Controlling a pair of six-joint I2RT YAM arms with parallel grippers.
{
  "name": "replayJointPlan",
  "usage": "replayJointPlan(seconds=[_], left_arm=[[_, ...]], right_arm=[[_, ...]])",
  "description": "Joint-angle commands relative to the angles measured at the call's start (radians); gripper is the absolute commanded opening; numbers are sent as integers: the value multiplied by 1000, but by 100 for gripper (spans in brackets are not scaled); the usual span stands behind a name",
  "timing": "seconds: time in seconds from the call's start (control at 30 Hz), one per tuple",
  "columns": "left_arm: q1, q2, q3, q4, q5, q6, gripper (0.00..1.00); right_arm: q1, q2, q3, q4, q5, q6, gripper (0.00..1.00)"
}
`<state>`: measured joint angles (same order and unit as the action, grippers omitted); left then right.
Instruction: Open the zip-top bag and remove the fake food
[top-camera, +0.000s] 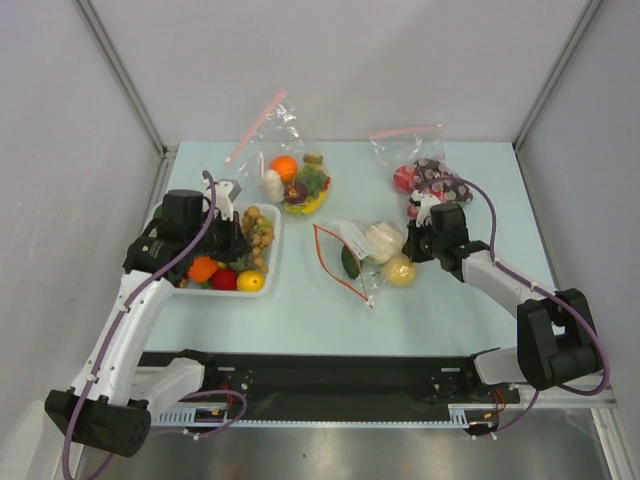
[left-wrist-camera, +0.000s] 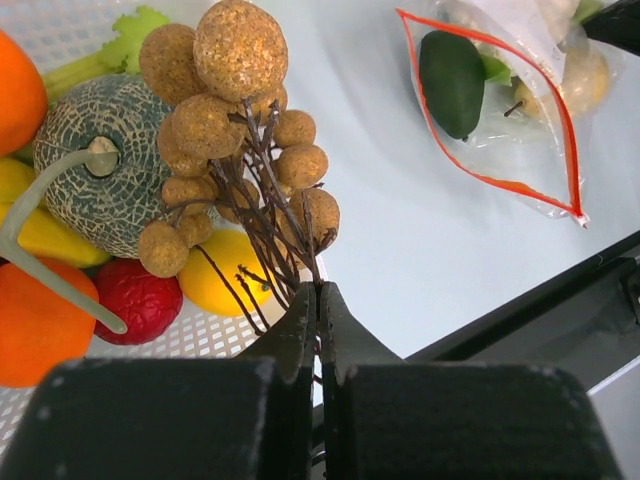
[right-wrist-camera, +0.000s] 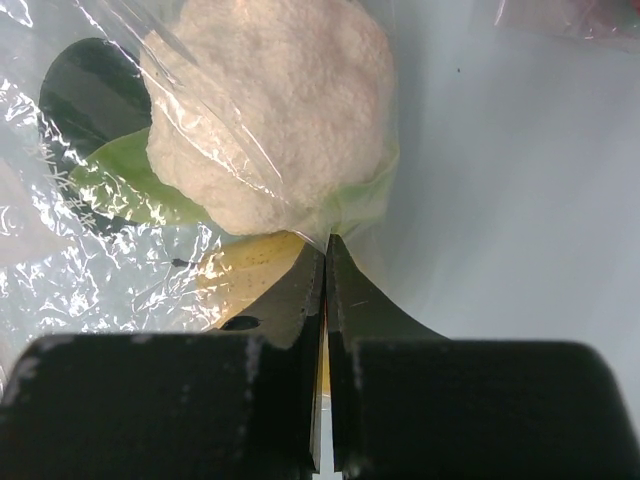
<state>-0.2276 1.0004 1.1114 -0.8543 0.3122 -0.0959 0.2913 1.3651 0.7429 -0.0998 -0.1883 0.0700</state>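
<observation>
My left hand (left-wrist-camera: 318, 292) clamps the stems of the brown cluster (left-wrist-camera: 205, 125) over the tray (top-camera: 273, 270) left of the bag (top-camera: 372, 272), presumably to drop it; my right hand (right-wrist-camera: 326, 246) pinches the bag's closed end, anchoring it.

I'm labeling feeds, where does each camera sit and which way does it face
Top external: above and behind, looking down on the table; left arm and right arm show.
Left wrist: behind the left end effector, shut on the brown cluster at the tray.
Right wrist: behind the right end effector, pinching the zip-top bag.
Shared: all three show that bag.
</observation>
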Motion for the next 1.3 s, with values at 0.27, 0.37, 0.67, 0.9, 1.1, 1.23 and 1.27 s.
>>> replayJointPlan(seconds=[0.27,0.37,0.67,0.9,1.1,1.23,1.27], left_arm=[[54,44,2,190,48,-10,0],[65,79,-10,221,62,-16,0],[109,191,-21,311,73,1,0],[117,260,-54,359,97,-1,0],[117,326,-44,345,96,16,0],[117,334,-48,322,84,27,1],[117,334,-47,319,84,28,2]], right_arm=[[-4,17,27,26,-23,-12,0],[-4,19,24,31,-28,-15,0],[-4,19,16,41,-42,-18,0],[-4,23,12,46,-46,-18,0],[-4,26,10,49,-53,-18,0],[-4,28,9,49,-53,-18,0],[-4,31,10,48,-53,-16,0]])
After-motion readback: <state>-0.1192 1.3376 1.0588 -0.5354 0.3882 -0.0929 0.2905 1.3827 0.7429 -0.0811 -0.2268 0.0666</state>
